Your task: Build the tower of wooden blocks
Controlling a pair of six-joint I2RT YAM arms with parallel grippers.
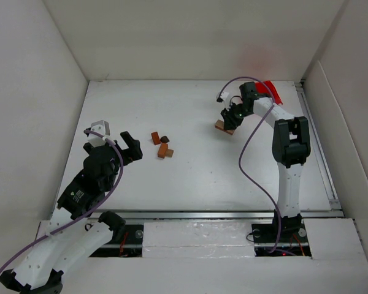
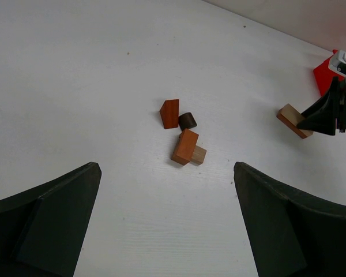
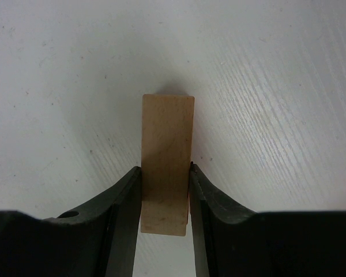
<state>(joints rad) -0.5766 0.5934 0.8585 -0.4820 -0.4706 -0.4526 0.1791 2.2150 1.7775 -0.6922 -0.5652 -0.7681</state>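
From above, loose blocks [image 1: 161, 146] are seen on the table [image 1: 202, 177], at three o'clock of the left gripper [image 1: 115, 141]. At the left wrist, its jaws are spread wide, empty. At the right wrist, a tan block [image 3: 167, 144] is clamped by the right gripper [image 3: 164, 170].

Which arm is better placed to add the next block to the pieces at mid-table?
Right, probably: the right claw is shut on a tan block, apart from the loose blocks. The left claw is open and empty, facing those pieces without touching any.
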